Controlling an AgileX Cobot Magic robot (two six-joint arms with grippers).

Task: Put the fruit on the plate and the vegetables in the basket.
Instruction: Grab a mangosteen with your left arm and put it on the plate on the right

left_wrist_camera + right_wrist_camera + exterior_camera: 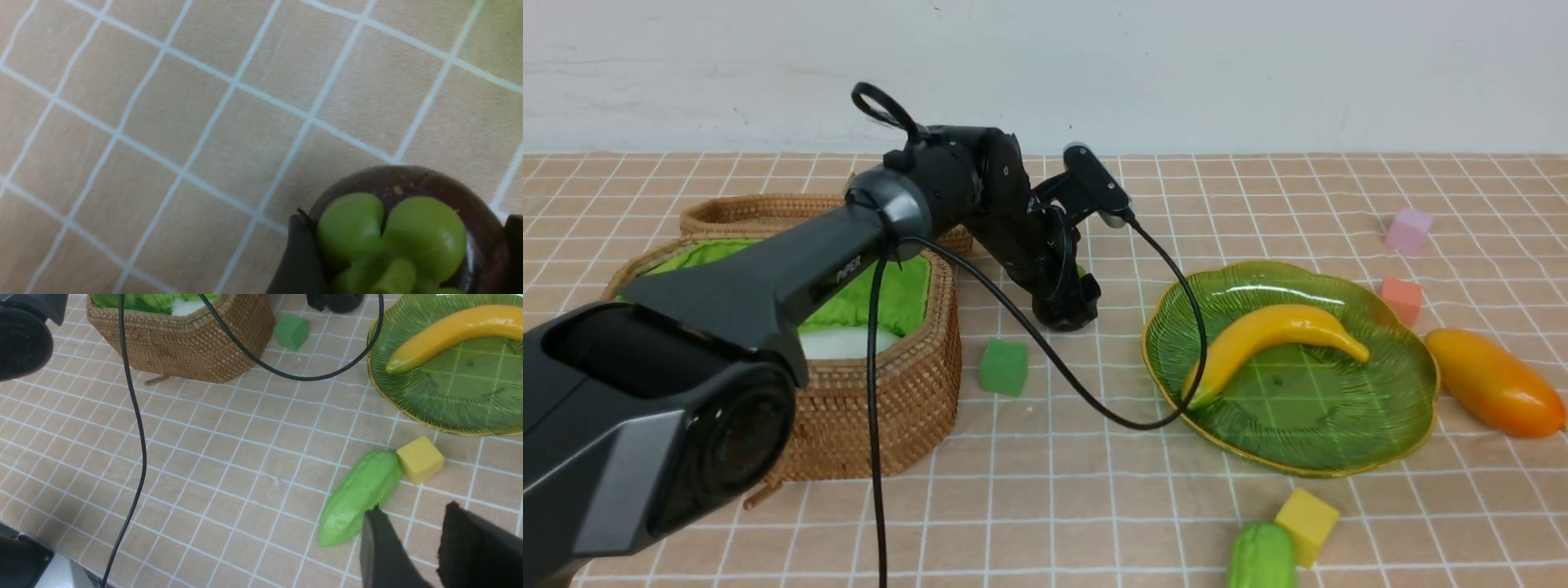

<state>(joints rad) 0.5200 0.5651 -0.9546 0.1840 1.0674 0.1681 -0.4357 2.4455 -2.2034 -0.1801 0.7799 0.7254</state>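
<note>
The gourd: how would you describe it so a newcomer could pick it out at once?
Start at the green glass plate holding the banana. On its near side sits a yellow foam cube, with the gourd beside it. It is long, ridged and light green, unlike the small, darker green cube by the basket.

A plain white wall (1176,73) with faint scuff marks backs the surface (1045,506), which carries a tan covering printed with a white square grid.
</note>
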